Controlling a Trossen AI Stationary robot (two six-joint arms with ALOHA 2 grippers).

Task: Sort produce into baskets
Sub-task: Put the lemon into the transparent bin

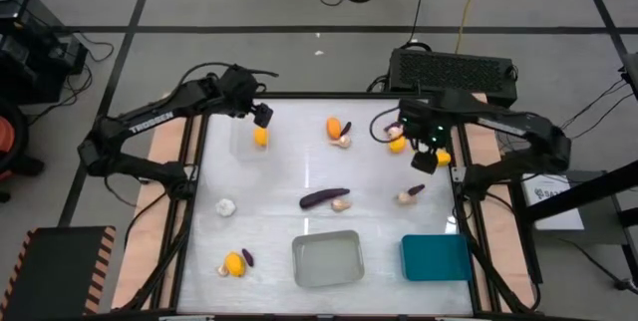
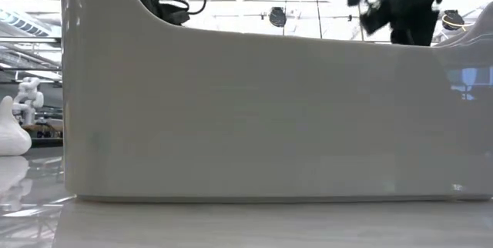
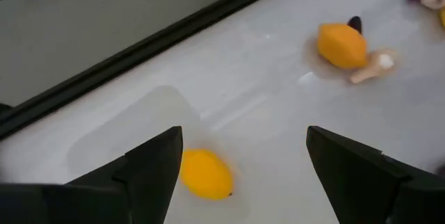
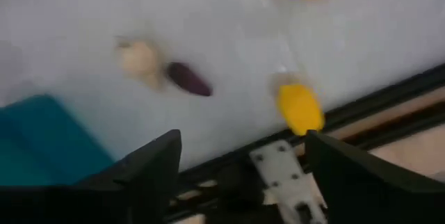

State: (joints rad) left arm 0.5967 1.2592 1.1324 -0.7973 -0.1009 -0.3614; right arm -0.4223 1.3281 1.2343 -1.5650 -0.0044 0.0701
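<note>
My left gripper is open above the table's far left, over a clear bin that holds an orange-yellow piece; it touches nothing. My right gripper is open above the table's right side, next to a yellow piece that lies by the table's right edge. A garlic bulb and a small eggplant lie on the table near the teal bin. The grey translucent bin and the teal bin stand at the near edge.
Produce lies scattered: an orange piece with eggplant and garlic at the far middle, an eggplant with garlic at the centre, a garlic bulb at left, a group at near left. A black vented box stands behind the table.
</note>
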